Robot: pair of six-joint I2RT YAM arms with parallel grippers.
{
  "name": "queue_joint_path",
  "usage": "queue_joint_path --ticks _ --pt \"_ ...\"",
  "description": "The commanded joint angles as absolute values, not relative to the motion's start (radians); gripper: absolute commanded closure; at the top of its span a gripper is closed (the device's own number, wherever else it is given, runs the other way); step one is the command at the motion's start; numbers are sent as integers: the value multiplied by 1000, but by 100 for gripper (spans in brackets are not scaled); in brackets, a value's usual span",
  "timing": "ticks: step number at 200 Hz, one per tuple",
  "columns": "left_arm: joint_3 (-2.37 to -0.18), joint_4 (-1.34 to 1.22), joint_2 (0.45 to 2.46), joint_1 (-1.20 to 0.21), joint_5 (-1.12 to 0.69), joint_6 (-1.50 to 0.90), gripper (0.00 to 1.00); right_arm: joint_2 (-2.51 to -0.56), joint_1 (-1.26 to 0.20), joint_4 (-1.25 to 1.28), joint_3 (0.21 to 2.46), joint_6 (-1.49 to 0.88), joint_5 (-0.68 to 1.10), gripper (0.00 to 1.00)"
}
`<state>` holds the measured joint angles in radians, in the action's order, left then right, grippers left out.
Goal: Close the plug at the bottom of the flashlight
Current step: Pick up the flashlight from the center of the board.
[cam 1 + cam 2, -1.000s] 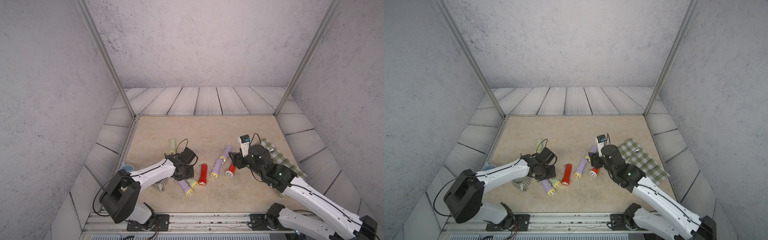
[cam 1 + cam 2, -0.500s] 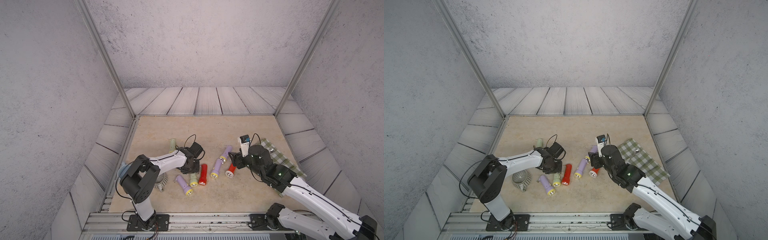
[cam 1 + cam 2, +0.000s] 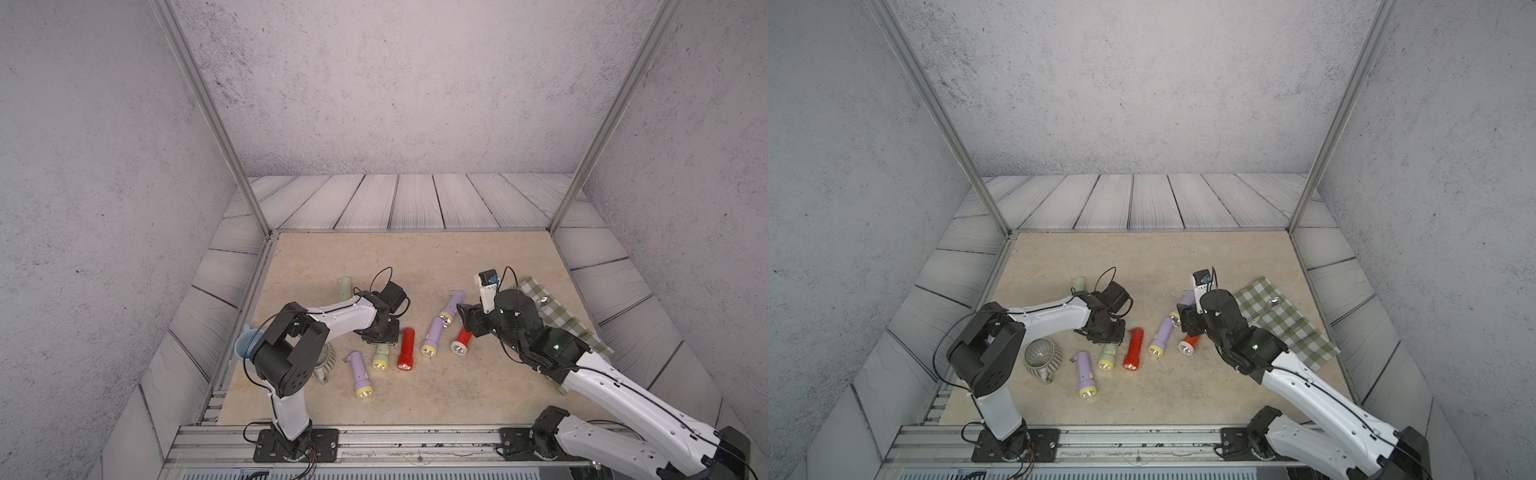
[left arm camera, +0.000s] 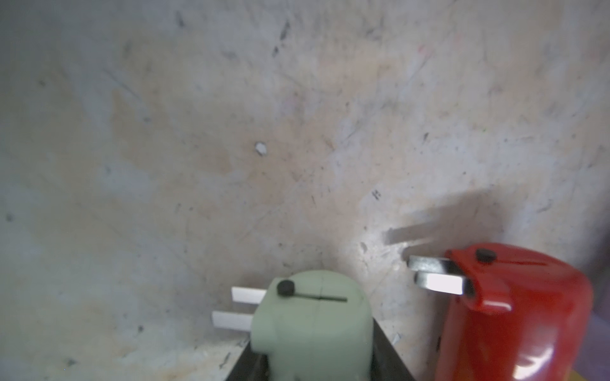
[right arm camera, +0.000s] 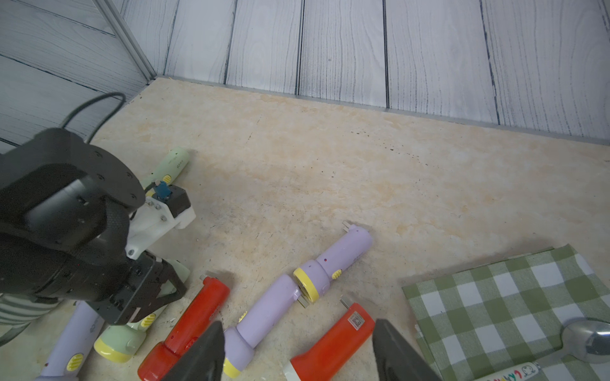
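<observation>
**A:** Starting at the left. What's the status?

**B:** The left tool (image 3: 380, 334) is pinched onto the pale green plastic flashlight (image 4: 313, 316), with its jaws pressed against the barrel. The flashlight lies on the beige table (image 3: 415, 266), just beside the glossy red plastic flashlight (image 4: 515, 313), on that one's left-arm side.

**A:** And the plug?

**B:** Not closed. Two pale flat prongs (image 4: 248, 294) stick out of the rounded butt end, parallel to each other. The end face has a black stud (image 4: 285, 287) with a thin slot running from it. My judgement: the grasp is made, the folding isn't.

**A:** What about the red one?

**B:** Its prongs are out too, bare metal.

**A:** Further right?

**B:** The right tool (image 5: 297, 323) is well apart from the red flashlight, on its far side. Its jaws are spread and hold nothing. It hangs over a second red flashlight with a square label (image 5: 333, 336), which also has its prongs out.

**A:** What's left to do?

**B:** Everything that counts. The green one's prongs need pressing flat into the butt. That's probably the right tool's job, but I'm guessing.
</observation>
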<state>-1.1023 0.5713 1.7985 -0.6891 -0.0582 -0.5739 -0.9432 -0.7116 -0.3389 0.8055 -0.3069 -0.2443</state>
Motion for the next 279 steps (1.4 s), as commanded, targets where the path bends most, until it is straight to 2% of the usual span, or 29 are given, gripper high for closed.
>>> queue_joint_path --ticks 1,25,64,107,127,145,162,208,238,279 --pt "-1152 526 1734 -668 -85 -500 81 -957 -712 -340 808 -304 -280 28" --pt "-1162 435 1639 -649 -117 -408 100 -969 -712 -351 821 -301 -299 28" --pt "-1140 234 1458 -637 -186 -160 100 -991 -712 -374 860 -293 -323 34" --pt "-916 -159 1219 -622 -343 109 100 -1012 -711 -363 929 -216 -269 35" --pt "-865 -230 1153 -597 -421 161 100 -1016 -712 -354 976 -161 -251 35" --pt "-871 -289 1142 -536 -624 135 100 -1017 -707 -324 1016 -114 -194 35" --pt "-932 -283 1171 -500 -817 112 100 -1023 -705 -313 1070 -84 -105 35" --pt "-1092 -178 1287 -497 -1149 139 100 -1052 -701 -406 1257 -21 199 32" --pt "-1126 -150 1317 -495 -1240 163 100 -1063 -699 -439 1316 19 363 28" --pt "-1179 -44 1324 -495 -1313 238 100 -1137 -702 -622 1463 124 384 29"
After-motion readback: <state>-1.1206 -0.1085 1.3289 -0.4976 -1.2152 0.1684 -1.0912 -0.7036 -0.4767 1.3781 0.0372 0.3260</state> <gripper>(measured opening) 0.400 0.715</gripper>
